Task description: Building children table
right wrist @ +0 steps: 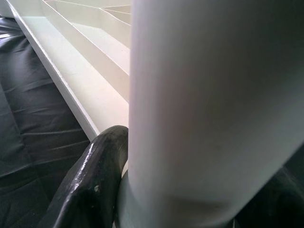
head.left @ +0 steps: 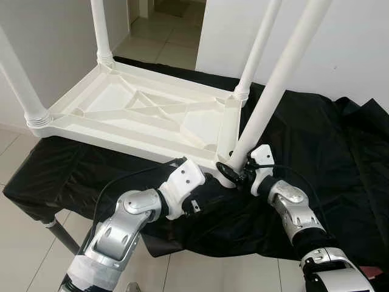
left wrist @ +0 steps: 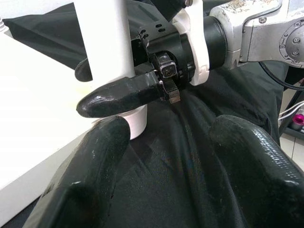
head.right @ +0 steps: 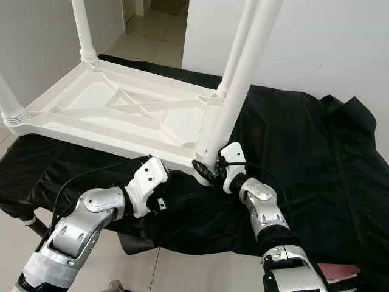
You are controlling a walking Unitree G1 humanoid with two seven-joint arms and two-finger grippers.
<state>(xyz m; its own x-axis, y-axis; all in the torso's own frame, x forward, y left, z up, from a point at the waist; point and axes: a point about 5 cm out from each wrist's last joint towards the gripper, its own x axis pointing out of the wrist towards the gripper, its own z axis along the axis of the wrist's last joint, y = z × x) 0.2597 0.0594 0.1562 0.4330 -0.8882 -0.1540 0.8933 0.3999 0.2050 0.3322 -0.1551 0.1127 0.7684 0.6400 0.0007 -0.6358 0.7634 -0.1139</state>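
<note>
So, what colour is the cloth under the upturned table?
Black. The cloth under the white table shows best in the left eye view.

bench (head.left: 58,234): draped in a black cloth, one grey leg showing at its near left corner
black cloth (head.left: 328,152): rumpled, hanging over the near edge
white table top (head.left: 130,115): upside down, ribbed underside up, lying directly on the cloth toward the left
floor (head.left: 24,255): pale tiles, under and around the bench
</note>
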